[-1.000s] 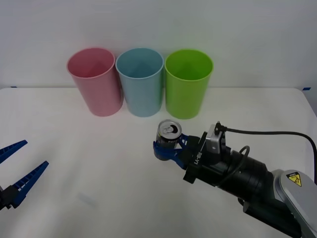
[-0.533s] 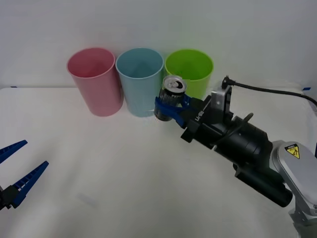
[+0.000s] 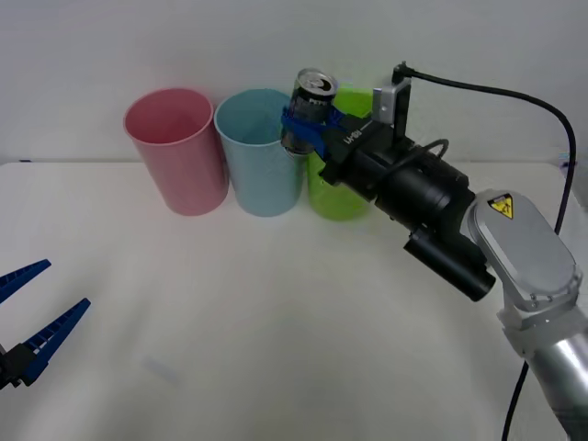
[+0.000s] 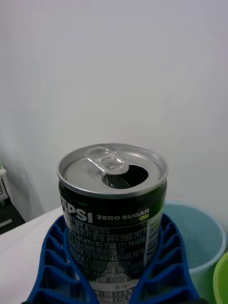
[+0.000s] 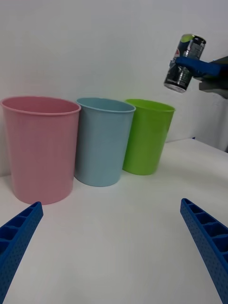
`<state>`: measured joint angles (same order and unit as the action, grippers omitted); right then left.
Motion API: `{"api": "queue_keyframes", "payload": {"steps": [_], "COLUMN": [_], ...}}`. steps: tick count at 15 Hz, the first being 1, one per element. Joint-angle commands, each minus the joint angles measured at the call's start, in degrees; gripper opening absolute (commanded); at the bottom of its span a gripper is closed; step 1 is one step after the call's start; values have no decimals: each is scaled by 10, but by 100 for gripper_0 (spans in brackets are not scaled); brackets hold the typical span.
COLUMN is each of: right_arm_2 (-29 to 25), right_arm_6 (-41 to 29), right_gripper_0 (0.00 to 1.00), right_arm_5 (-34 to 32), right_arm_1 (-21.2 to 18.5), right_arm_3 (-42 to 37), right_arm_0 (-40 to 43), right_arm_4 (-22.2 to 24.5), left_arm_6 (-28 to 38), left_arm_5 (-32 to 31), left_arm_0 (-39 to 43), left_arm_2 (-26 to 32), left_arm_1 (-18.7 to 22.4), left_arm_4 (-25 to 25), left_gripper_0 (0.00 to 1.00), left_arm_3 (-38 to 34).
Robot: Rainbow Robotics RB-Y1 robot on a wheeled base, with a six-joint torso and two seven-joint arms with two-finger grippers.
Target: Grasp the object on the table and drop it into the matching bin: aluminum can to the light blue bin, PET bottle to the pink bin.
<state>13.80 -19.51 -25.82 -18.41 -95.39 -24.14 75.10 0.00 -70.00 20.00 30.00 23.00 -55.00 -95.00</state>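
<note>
Left hand [image 3: 32,322]: raised above the near left corner of the tabletop [image 3: 276,349], its blue ribbed fingers spread wide apart with nothing between them; in its wrist view the two fingertips [image 5: 19,228] sit at the lower corners.
Tabletop: plain white; the three cups stand in a row along its far edge.
Right hand [image 3: 303,119]: raised well above the tabletop at the far side, blue fingers [image 4: 57,270] clamped on either side of the can.
Pepsi Zero Sugar can [image 3: 308,108]: held in the air, slightly tilted, silver top with pull tab and open mouth facing up [image 4: 113,166]; it hangs above the gap between the light blue bin and the lime green cup, higher than both rims.
Pink bin [image 3: 176,152]: leftmost in the row, upright, just beside the blue one.
Light blue bin [image 3: 259,152]: middle of the row, upright.
Lime green cup [image 3: 342,197]: rightmost, partly hidden behind the right arm in the front view.
</note>
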Motion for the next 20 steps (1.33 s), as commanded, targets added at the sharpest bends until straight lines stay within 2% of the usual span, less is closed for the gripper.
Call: {"api": "queue_keyframes", "payload": {"steps": [1,8,13,16,20], "right_arm_2": [-11,-18,-18,-18,-15], "right_arm_6": [1,11,20,26,31], "right_gripper_0": [0,0,0,0,0], "right_arm_5": [8,62,113,131,131], "right_arm_1": [29,95,134,148,151], "right_arm_3": [74,255,368,402,406], "right_arm_0": [-66,-195,-266,-289,-290], "right_arm_4": [22,55,59,59,59], "left_arm_6": [0,0,0,0,0], "left_arm_5": [0,0,0,0,0], "left_arm_0": [0,0,0,0,0], "left_arm_2": [0,0,0,0,0], "left_arm_1": [0,0,0,0,0], "left_arm_4": [0,0,0,0,0], "left_gripper_0": [100,100,100,100,100], "left_arm_3": [0,0,0,0,0]}}
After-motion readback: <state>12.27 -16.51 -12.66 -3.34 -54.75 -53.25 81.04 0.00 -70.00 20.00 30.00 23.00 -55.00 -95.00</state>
